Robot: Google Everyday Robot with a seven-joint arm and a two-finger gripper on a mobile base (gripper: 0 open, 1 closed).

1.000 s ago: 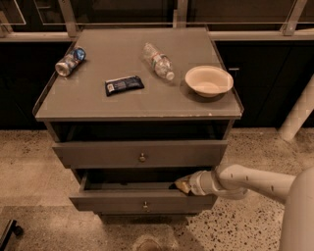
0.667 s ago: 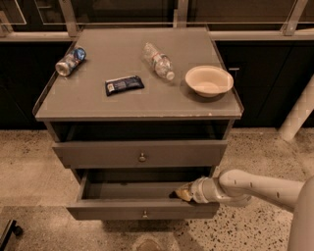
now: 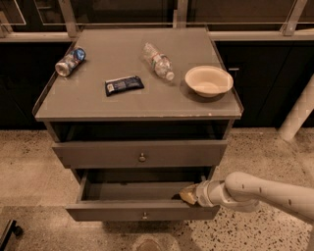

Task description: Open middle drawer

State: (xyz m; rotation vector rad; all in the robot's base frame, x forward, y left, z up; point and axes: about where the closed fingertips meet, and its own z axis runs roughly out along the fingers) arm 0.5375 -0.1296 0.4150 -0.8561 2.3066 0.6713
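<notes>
My pincer (image 3: 189, 194) is sitting in the middle drawer (image 3: 113, 212), R end, just behind its front; apart or together: can't tell. Drawer is standing part-open below the upper drawer (image 3: 98, 154), front running L-R, pull dir. toward camera.

This looks like an office-building or lab space rather than a home, though the dim view leaves that uncertain. It has a speckled terrazzo floor (image 3: 29, 162), dark glazed panels (image 3: 122, 10) in metal frames along the back, and a plain grey drawer cabinet (image 3: 147, 100) standing alone. A white robot arm (image 3: 265, 191) reaches in, its gripper (image 3: 189, 194) at the right end of the pulled-out middle drawer (image 3: 144, 214).
</notes>
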